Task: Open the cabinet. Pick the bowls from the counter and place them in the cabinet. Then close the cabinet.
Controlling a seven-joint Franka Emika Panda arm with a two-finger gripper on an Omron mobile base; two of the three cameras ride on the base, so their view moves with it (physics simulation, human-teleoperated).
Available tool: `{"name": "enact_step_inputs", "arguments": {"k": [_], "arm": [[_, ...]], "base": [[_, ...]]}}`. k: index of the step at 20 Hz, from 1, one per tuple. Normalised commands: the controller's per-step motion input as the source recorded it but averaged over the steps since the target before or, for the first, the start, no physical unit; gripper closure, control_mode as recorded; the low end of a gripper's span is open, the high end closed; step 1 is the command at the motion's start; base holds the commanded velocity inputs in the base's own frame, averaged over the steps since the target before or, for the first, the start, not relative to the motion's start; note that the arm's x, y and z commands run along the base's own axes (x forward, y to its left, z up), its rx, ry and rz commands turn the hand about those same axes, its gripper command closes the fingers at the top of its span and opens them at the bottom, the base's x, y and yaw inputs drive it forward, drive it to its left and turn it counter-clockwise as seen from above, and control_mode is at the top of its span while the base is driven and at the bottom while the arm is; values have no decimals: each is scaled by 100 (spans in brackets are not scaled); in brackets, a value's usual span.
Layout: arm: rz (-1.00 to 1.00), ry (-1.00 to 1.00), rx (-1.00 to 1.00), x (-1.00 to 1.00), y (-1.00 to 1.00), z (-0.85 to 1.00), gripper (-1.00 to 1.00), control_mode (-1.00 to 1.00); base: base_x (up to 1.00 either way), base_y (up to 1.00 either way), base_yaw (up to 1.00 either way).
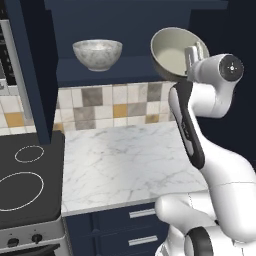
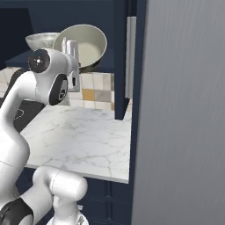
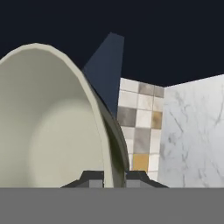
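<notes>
The hand pinches the rim of the beige bowl, holding it tilted at the open cabinet. The marbled bowl sits on the cabinet shelf, above the worktop.

The light is soft and even, like a computer drawing. The white counter is the brightest thing, with no dark shadow on it and no shiny spots. Above the counter, the inside of the cabinet is dark navy blue, but its back can be seen. The marbled bowl and the beige bowl up there are lit well, with a gentle darker patch inside each. All pictures look a little fuzzy and grainy. Straight edges stay straight, even near the corners.
</notes>
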Motion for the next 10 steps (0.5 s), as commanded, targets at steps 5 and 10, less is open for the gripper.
{"name": "enact_step_inputs", "arguments": {"k": [5,10], "arm": [[0,19,0,28,0,4,100,-100],[0,3,0,13,0,0,100,-100]], "base": [[0,0,0],[0,0,0]]}}
